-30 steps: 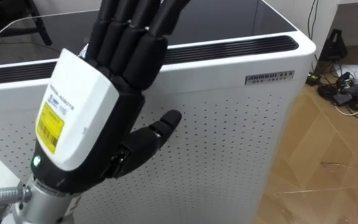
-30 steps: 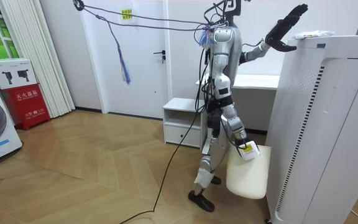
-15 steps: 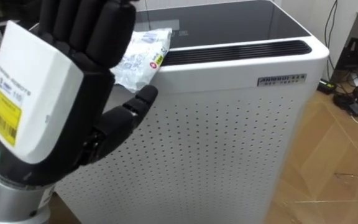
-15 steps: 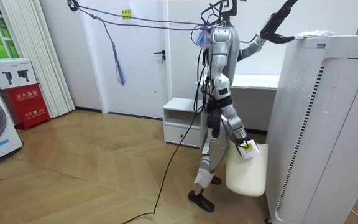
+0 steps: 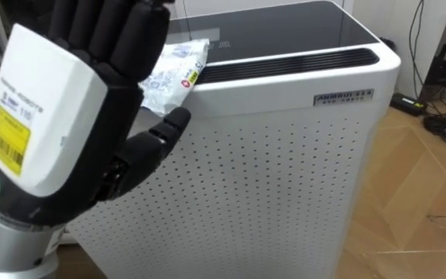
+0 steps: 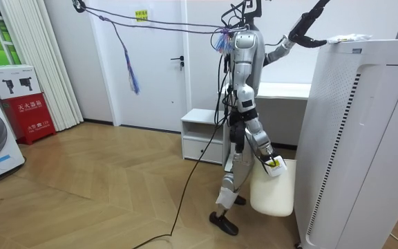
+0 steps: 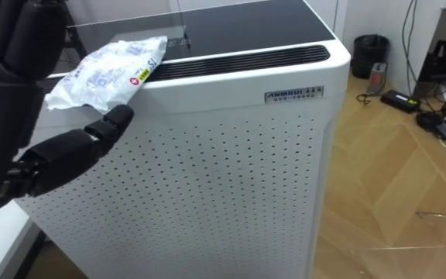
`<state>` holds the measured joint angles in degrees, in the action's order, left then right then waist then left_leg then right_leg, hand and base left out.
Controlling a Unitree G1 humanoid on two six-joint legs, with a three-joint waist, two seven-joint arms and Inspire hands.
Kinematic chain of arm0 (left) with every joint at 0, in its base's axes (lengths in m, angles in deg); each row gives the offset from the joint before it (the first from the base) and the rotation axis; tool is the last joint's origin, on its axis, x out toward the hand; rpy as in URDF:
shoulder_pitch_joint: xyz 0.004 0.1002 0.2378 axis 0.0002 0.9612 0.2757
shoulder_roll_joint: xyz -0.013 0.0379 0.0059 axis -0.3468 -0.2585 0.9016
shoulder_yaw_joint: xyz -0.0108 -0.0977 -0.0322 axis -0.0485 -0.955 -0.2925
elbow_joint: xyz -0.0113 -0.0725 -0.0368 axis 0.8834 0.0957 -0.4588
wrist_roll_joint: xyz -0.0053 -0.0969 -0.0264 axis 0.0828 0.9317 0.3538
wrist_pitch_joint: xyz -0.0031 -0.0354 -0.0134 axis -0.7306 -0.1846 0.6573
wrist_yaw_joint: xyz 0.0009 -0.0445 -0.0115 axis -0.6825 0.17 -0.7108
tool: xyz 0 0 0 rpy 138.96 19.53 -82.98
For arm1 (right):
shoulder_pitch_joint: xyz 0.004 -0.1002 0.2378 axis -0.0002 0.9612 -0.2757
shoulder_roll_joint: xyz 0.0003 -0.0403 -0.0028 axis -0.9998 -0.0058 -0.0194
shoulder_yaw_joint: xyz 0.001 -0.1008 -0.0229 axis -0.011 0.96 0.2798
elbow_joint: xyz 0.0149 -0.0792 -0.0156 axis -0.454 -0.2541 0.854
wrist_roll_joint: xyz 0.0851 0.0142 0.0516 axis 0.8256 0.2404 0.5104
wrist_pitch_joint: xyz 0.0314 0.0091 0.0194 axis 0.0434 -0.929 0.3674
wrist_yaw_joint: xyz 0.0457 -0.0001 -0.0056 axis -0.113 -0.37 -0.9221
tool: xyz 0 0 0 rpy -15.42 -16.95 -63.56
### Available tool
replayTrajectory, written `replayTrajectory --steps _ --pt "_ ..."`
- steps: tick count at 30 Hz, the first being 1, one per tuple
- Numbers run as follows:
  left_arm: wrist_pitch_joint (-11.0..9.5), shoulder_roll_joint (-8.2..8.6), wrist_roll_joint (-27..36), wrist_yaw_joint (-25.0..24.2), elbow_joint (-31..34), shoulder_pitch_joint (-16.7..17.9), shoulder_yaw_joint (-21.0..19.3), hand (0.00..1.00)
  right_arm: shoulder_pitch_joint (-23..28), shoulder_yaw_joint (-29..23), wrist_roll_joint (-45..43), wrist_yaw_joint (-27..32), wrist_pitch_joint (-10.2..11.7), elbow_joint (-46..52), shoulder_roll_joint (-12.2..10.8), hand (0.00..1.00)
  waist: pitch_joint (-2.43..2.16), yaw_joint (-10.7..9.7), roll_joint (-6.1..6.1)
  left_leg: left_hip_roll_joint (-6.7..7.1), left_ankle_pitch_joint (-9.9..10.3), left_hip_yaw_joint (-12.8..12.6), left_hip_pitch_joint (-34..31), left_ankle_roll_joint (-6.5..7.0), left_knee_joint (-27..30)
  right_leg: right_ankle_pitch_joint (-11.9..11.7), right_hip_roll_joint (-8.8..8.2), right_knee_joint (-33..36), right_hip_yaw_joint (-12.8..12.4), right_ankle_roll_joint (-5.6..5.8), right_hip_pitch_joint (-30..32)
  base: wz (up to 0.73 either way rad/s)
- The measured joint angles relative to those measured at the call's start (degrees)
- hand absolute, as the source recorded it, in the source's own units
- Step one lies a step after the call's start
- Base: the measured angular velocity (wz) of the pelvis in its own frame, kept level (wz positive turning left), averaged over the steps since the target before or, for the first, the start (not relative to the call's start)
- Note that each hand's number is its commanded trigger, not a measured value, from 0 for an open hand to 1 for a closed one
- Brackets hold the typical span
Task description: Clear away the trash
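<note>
Hovering L hand (image 5: 53,116), fingers straight & apart, just beside crumpled white wrapper (image 5: 173,74) on air purifier (image 5: 285,178) top, pre-grasp step, then prob. moving over wrapper w/ fingers curling round it.

Yellow label (image 5: 10,139) on back of left hand (image 5: 60,116). Nameplate (image 5: 344,96) at air purifier's (image 5: 269,186) top front edge. Printed wrapper (image 7: 107,68) on top. Little legible.

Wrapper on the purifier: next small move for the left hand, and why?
Probably lower the left hand onto the wrapper and close on it: the hand is open and empty close to it, and the wrapper lies on the purifier's top edge.
</note>
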<state>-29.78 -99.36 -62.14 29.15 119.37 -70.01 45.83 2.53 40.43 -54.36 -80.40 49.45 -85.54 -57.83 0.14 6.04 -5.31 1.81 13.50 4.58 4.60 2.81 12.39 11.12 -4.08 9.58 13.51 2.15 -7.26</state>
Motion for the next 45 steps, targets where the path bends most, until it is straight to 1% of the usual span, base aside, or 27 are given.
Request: replayTrajectory --steps 4,6,9,13,20,27,37,38,41,45 --pt "-0.6 -0.08 0.0 0.0 -0.3 0.9 0.0 0.00 0.0 0.0 0.0 0.0 0.0 0.0 0.0 1.00 0.25 0.4 0.35 -0.02 0.0 -0.2 0.2 0.00 -0.1 0.0 0.00 0.0 -0.4 0.00 0.0 -0.02" --pt "-0.8 -0.09 0.0 0.0 -0.6 2.5 0.0 0.00 0.0 0.0 0.0 0.0 0.0 0.0 0.0 1.00 0.38 0.4 0.53 -0.02 0.0 -0.6 0.1 0.00 -0.1 0.0 0.00 0.0 -0.6 0.00 0.1 -0.04" --pt "-0.8 -0.08 0.0 0.0 -1.7 3.6 0.0 0.00 0.0 -0.1 0.0 0.1 0.0 0.0 0.0 1.00 0.56 0.4 0.80 -0.03 0.0 -0.7 0.0 0.00 -0.1 0.0 0.01 0.0 -0.6 0.00 0.3 0.00" --pt "-0.8 -0.08 -0.1 -0.1 -2.8 4.3 0.2 0.00 0.0 -0.1 0.0 0.1 0.0 0.0 0.0 1.00 0.54 0.3 0.77 -0.02 0.0 -0.7 -0.1 0.00 -0.1 0.0 0.01 0.0 -0.6 0.00 0.4 0.00" --pt "-0.4 -0.07 -0.1 -1.1 -4.4 4.3 0.2 0.00 0.0 -0.1 0.0 -0.1 0.0 0.0 0.0 1.00 0.34 0.1 0.45 -0.02 0.0 -0.8 -0.3 0.00 -0.1 0.0 0.01 0.0 -0.6 0.00 0.4 0.00" --pt "-0.1 -0.04 -0.1 -3.5 -5.1 4.3 0.2 0.00 0.0 -0.2 -0.2 -0.7 0.0 0.0 0.1 1.00 0.22 0.1 0.21 -0.05 0.0 -1.0 0.0 0.00 -0.1 0.0 0.01 0.0 -0.7 0.00 0.4 0.00" --pt "1.2 -0.11 -0.1 -3.9 -6.2 4.4 0.2 0.00 0.0 -0.1 -1.1 -0.7 0.0 -0.2 0.1 1.00 0.25 0.3 0.24 -0.04 0.0 -1.0 0.0 0.00 -0.3 0.0 0.02 0.0 -0.7 0.00 0.3 0.00" --pt "1.2 -0.11 -0.1 -3.9 -6.5 4.4 0.2 0.00 0.0 -0.1 -1.4 -0.7 0.0 -0.2 0.1 1.00 0.34 0.4 0.37 -0.04 0.0 -1.0 0.0 0.00 -0.3 0.0 0.02 0.0 -0.7 0.00 0.3 0.00" --pt "1.7 -0.12 -0.1 -3.9 -6.7 4.4 0.1 0.00 0.0 -0.1 -1.6 -0.7 0.0 -0.1 0.1 1.00 0.29 0.5 0.30 -0.05 0.0 -1.0 0.1 0.00 -0.4 0.0 0.02 0.0 -0.8 0.00 0.4 0.00" --pt "1.9 -0.12 -0.1 -4.0 -6.7 4.4 -1.4 0.00 0.0 -0.2 -2.1 -0.7 0.0 0.4 0.1 1.00 0.24 0.5 0.25 -0.06 0.0 -1.0 0.2 0.01 -0.5 0.0 0.02 0.0 -0.9 0.00 0.4 0.00"
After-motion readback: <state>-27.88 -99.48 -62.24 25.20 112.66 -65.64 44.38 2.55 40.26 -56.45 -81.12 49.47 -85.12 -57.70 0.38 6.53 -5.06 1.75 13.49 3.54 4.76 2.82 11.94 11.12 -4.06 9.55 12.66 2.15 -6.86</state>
